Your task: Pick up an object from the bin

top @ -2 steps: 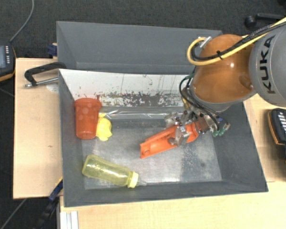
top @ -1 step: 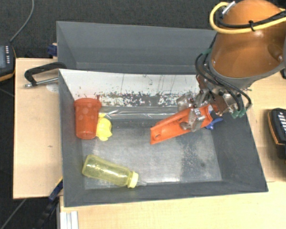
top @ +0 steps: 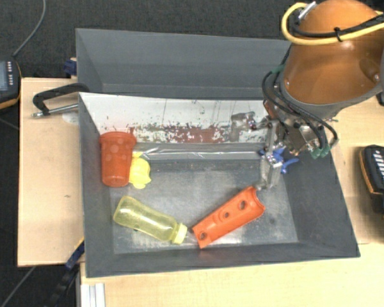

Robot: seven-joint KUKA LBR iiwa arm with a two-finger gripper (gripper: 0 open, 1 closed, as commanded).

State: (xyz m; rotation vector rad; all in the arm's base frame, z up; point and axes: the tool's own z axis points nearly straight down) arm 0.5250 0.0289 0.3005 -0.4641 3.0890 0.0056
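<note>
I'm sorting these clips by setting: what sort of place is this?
Probably a robotics lab's grasping test station: a robot arm's end effector hangs inside a grey metal bin that contains a few loose things, among them an orange cup and a yellowish bottle.

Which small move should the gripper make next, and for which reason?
Probably a short move straight down, onto the upper right end of the orange piece with holes. The gripper stands just at that end, while the yellow bottle and the orange cup lie much further to the left. Whether it already touches the piece cannot be told.
</note>
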